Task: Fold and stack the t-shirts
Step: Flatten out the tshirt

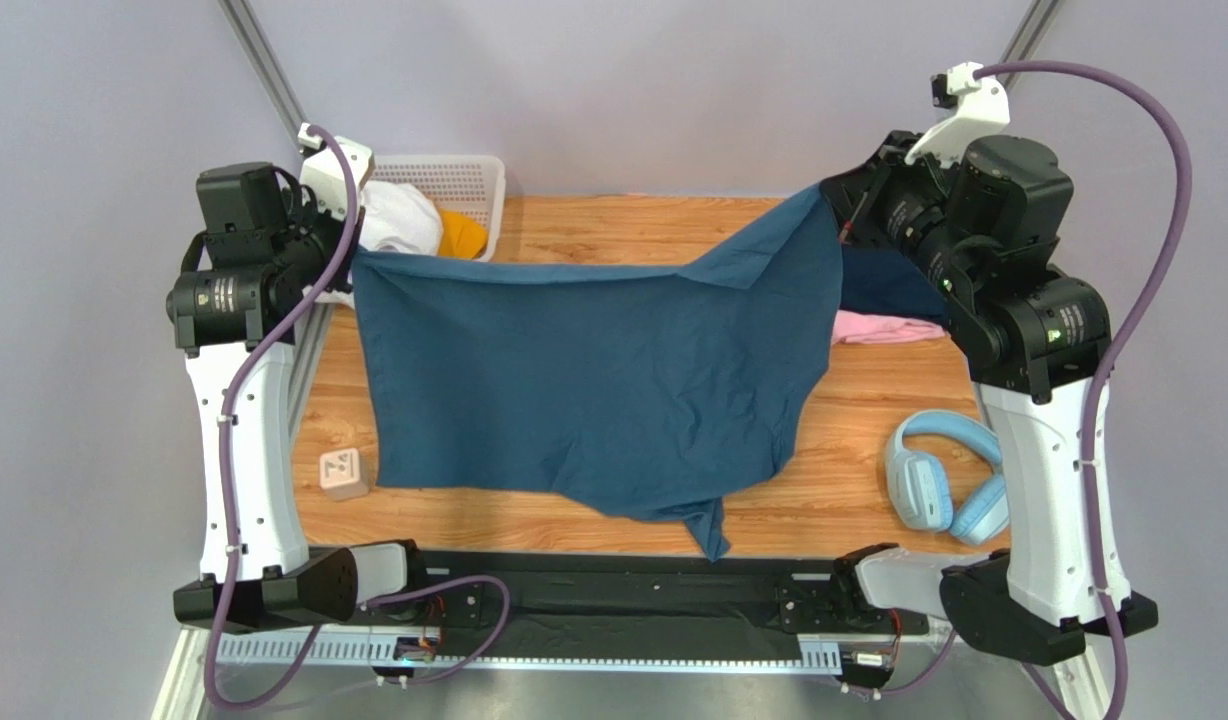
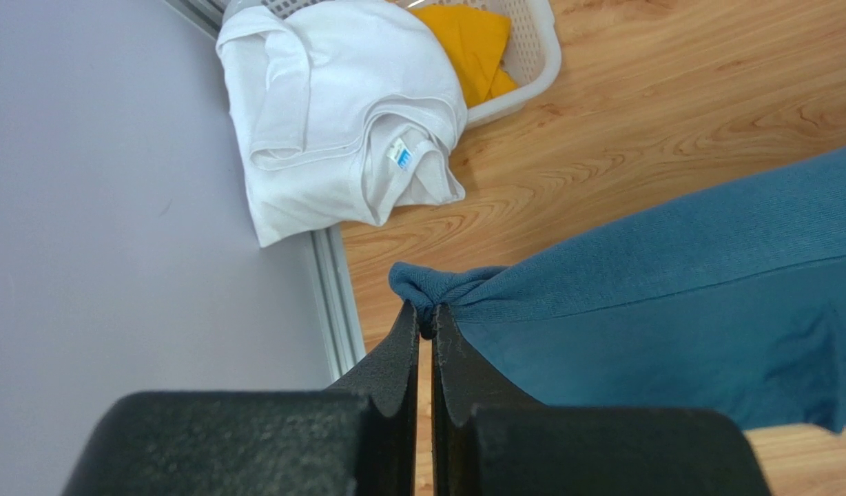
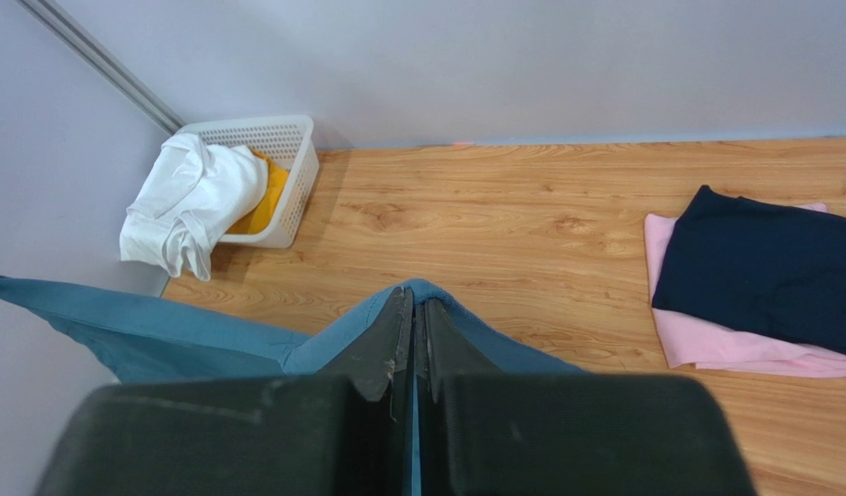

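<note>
**A:** From above, where was the blue t-shirt [image 1: 605, 375]?

**B:** It hung by two corners, spread over the middle of the table [image 1: 605, 225], with its lower part drooping toward the near edge.

**A:** And the left wrist view?

**B:** The left gripper [image 2: 425, 318] had its fingers pinched tight on a bunched corner, above the table's left edge.

**A:** The right wrist?

**B:** The right gripper [image 3: 413, 305] was clamped the same way on the other corner. A folded navy shirt [image 3: 769, 269] lay on a pink shirt [image 3: 707, 351] by the right edge.

**A:** How should the spreading be done well?

**B:** I'd hold both pinches, pull the top edge taut and level, then lower it flat, clear of that stack.
</note>
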Controlling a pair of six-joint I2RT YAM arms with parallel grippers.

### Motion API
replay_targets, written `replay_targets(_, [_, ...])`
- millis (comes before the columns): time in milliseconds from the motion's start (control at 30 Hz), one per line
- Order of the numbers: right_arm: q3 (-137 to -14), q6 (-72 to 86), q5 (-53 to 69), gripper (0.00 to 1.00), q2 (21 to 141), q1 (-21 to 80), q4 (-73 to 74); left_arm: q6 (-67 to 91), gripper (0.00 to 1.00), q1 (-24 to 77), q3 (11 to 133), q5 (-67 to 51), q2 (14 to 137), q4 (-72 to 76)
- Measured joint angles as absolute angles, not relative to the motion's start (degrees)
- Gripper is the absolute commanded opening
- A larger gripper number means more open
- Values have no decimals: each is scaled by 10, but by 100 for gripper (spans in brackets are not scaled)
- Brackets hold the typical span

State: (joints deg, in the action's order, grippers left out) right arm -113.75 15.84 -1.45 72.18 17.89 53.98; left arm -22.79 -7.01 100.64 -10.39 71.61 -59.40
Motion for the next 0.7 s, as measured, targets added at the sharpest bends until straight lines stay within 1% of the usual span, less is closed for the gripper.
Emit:
replay_targets(167, [-1131, 167, 5, 0, 716, 145, 528, -223, 0, -70, 1017, -108, 744, -586])
replay_targets(300, [-1131, 173, 22, 0, 720, 117, 524, -208, 0, -70, 1080, -124, 790, -594])
replay_targets(400, [-1159, 187, 50, 0, 741, 90, 524, -193, 0, -65, 1190, -136, 847, -616])
replay_targets(600, [-1291, 238, 138, 0, 849, 3, 492, -173, 0, -23, 1438, -119, 986, -635])
replay_targets(700, [-1340, 303, 202, 0, 921, -46, 427, -170, 0, 0, 1498, -88, 1044, -620])
